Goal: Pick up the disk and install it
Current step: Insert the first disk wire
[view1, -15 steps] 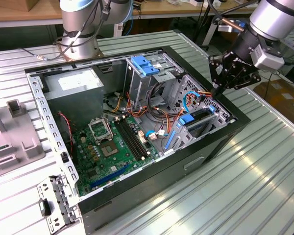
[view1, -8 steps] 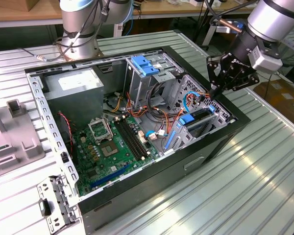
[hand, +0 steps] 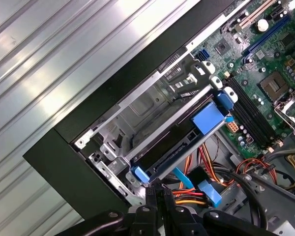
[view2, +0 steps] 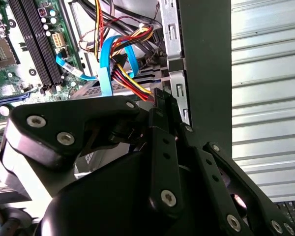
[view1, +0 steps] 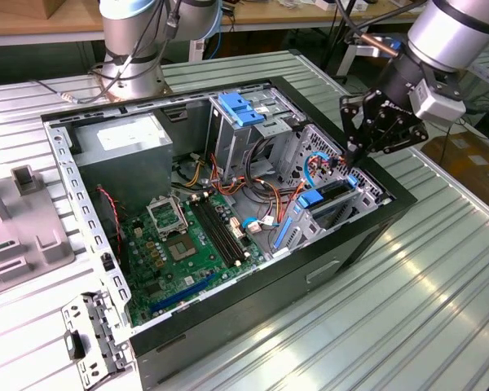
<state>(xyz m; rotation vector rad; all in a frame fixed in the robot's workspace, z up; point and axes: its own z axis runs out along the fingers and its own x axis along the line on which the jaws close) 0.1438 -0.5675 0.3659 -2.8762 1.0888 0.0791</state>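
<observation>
The disk [view1: 332, 194] stands on edge in the drive cage at the corner of the open computer case on the exterior view's right. Its bright blue carrier [view1: 310, 199] shows at the end. In the first wrist view the disk [hand: 172, 147] sits in the cage slot as a dark edge between two blue carrier tabs [hand: 206, 120]. My gripper [view1: 352, 167] hangs just above the cage end, fingers closed on something between them. In both wrist views the gripper [hand: 158, 191] [view2: 162, 96] tips are close to the disk's near end, by the coloured cables.
The case holds a green motherboard [view1: 179, 244], a grey power supply box [view1: 122, 142], a light-blue latch [view1: 240, 110] on the upper cage, and loose cables [view1: 269, 175]. A second arm's base [view1: 134, 49] stands behind the case. A grey fixture [view1: 24, 220] sits at the exterior view's left.
</observation>
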